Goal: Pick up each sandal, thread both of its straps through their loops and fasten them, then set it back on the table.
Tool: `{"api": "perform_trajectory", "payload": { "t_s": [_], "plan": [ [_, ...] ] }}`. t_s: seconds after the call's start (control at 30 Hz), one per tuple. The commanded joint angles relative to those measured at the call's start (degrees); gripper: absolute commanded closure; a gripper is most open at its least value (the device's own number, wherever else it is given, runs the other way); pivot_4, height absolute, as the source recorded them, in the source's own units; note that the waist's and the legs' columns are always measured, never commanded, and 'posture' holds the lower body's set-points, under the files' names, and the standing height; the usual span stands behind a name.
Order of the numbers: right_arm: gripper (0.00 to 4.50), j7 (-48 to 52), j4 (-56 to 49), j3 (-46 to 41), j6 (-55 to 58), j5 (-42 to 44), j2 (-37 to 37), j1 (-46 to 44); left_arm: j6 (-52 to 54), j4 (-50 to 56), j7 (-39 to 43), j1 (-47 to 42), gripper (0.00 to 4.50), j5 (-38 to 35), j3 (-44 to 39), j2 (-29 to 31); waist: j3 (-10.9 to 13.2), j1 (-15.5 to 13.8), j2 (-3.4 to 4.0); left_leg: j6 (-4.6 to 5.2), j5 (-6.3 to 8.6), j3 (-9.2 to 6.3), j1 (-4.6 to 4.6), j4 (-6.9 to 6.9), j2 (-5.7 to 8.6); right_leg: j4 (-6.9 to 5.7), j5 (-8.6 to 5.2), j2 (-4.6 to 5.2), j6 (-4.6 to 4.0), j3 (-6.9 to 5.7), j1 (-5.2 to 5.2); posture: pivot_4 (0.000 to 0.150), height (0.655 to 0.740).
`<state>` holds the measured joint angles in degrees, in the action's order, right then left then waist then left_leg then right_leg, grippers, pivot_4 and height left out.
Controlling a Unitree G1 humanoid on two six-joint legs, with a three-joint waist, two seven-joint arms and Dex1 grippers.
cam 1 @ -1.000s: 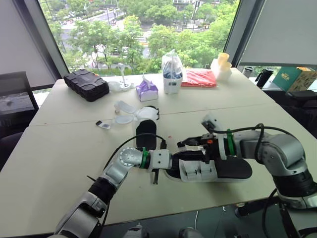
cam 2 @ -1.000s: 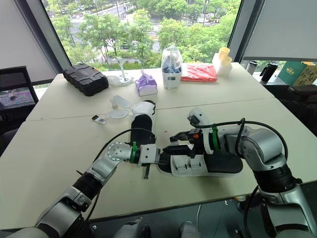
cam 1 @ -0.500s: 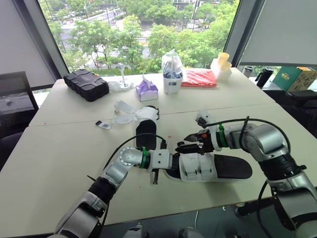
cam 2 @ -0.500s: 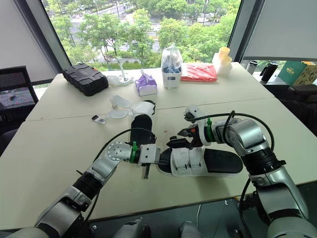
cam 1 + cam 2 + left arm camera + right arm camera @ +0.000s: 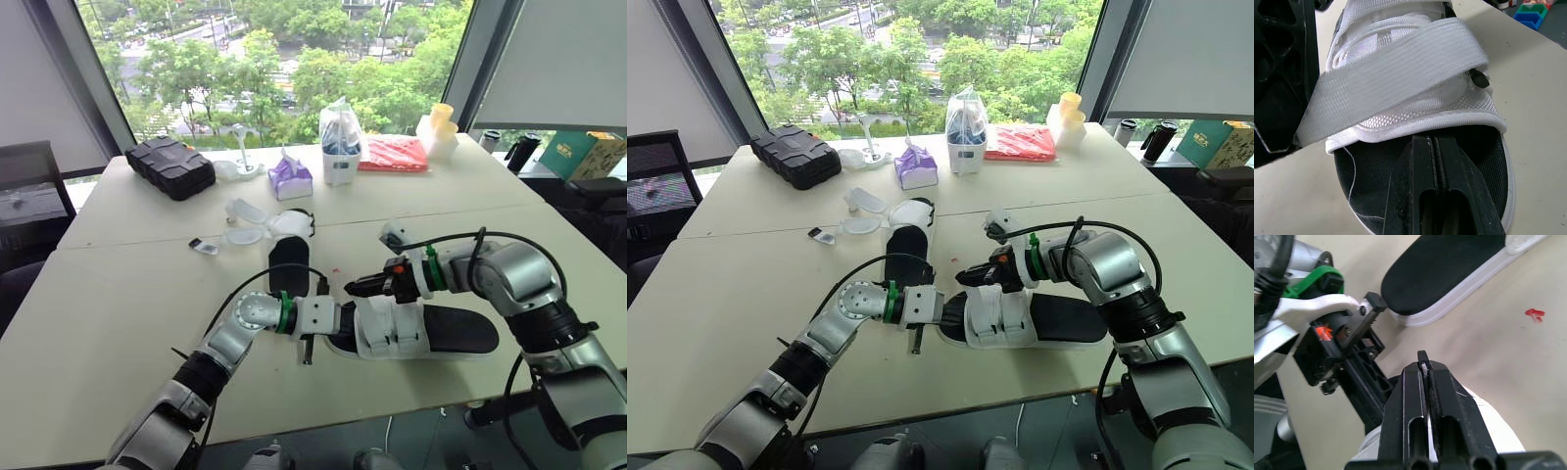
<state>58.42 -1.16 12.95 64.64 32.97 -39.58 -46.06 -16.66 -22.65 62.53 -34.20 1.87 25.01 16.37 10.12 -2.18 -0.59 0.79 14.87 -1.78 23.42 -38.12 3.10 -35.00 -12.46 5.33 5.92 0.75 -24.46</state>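
Note:
A sandal (image 5: 443, 332) with a black footbed and white straps (image 5: 389, 328) lies near the table's front edge. My left gripper (image 5: 335, 322) is shut, its fingers (image 5: 1434, 196) lying on the toe of the footbed. My right gripper (image 5: 354, 287) hovers just above the front strap at the toe end, shut, with a thin white strap edge (image 5: 1423, 366) showing between its fingers. The second sandal (image 5: 289, 257) lies farther back, heel towards me, white straps at its far end.
At the back stand a black case (image 5: 171, 166), a purple tissue box (image 5: 290, 179), a white bagged container (image 5: 341, 147), a red packet (image 5: 392, 155) and yellow cups (image 5: 441, 127). Clear plastic lids (image 5: 245, 220) lie to the left of the second sandal.
My right gripper has moved left along the sandal to its toe end and gone from wide open to shut. The left arm has stayed put.

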Motion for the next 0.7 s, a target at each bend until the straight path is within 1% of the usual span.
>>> {"api": "perform_trajectory", "payload": {
  "t_s": [0.03,0.2,0.33,0.5,0.7],
  "plan": [
    [4.43,1.7,-6.8,-6.2,1.7,5.2,-1.5,-1.9,-0.2,-1.4,0.9,0.7,4.50,2.7,2.3,0.7,0.0,0.0,0.00,0.00,0.00,0.00,0.00,0.00,0.00,0.00,0.00,0.00,0.01,0.00,0.00,0.150,0.7400],
    [4.43,-0.4,-11.2,-11.7,1.7,8.5,-0.9,-0.8,-1.9,-2.9,0.8,0.6,4.50,3.2,2.6,0.9,0.0,0.1,0.00,0.00,0.00,-0.01,0.01,0.01,0.00,0.01,-0.01,0.01,-0.01,0.02,-0.01,0.150,0.7400],
    [4.43,-1.0,-10.3,-11.4,0.2,7.5,-1.3,0.4,-3.0,-3.7,1.1,0.4,4.50,3.2,2.8,0.8,0.0,0.3,0.00,0.00,0.00,0.00,0.01,0.04,-0.01,0.01,-0.01,0.01,-0.02,0.03,-0.03,0.150,0.7400],
    [4.43,-2.3,-3.3,-8.4,-4.7,1.9,-1.1,1.2,-3.8,-4.2,1.5,0.0,4.50,3.3,3.3,0.3,0.0,0.3,0.00,0.00,0.00,0.01,0.01,0.08,-0.01,0.00,-0.01,0.01,-0.01,0.03,-0.06,0.150,0.7400],
    [4.43,-1.6,4.6,-5.8,-10.1,-2.9,-0.4,1.4,-3.6,-3.4,1.9,0.3,4.50,3.1,3.6,0.5,0.0,0.3,0.00,0.00,0.00,0.02,0.01,0.08,0.00,0.00,0.00,0.01,-0.01,0.03,-0.06,0.150,0.7400]
  ]
}}
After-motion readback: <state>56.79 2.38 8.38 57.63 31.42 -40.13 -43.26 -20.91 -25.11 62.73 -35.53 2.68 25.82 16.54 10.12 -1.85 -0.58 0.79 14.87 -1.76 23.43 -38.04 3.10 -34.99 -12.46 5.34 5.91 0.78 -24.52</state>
